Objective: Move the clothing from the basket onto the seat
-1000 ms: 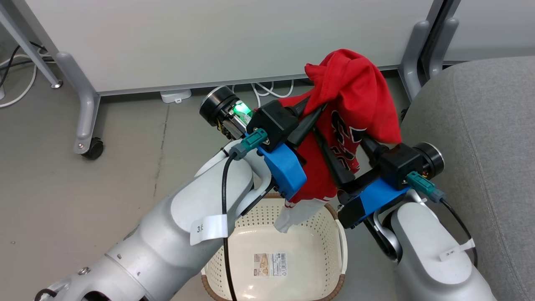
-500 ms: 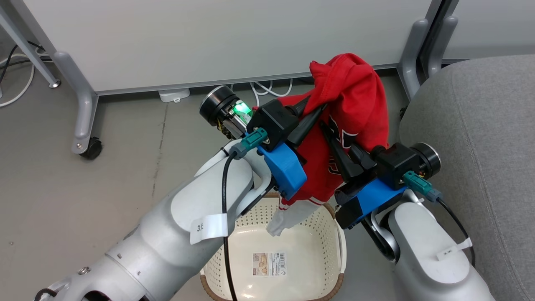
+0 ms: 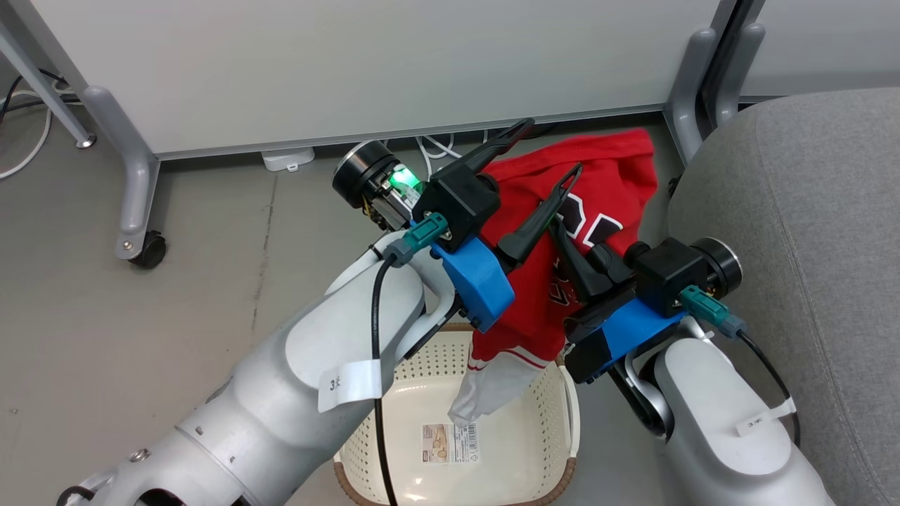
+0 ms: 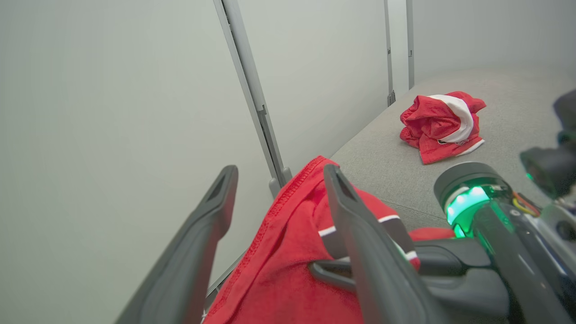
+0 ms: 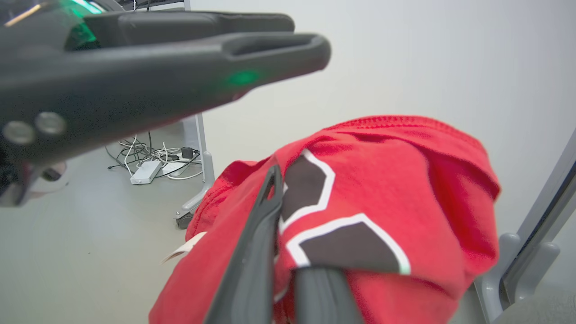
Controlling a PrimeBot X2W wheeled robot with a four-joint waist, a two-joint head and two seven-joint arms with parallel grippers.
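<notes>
Seat sits off to your right, basket low in front, and the lettered red garment hangs between them, long axis pointing down, its white tail dangling over the basket. Your right gripper is clamped on the cloth and is the arm beside the seat. Your left gripper stands spread wide, holding nothing, so the carry goes rightward.

The lettered garment shows bright red with black characters edged in white; the striped garment is red with a broad white band; cream perforated basket, brown woven rim; light-grey woven seat.
</notes>
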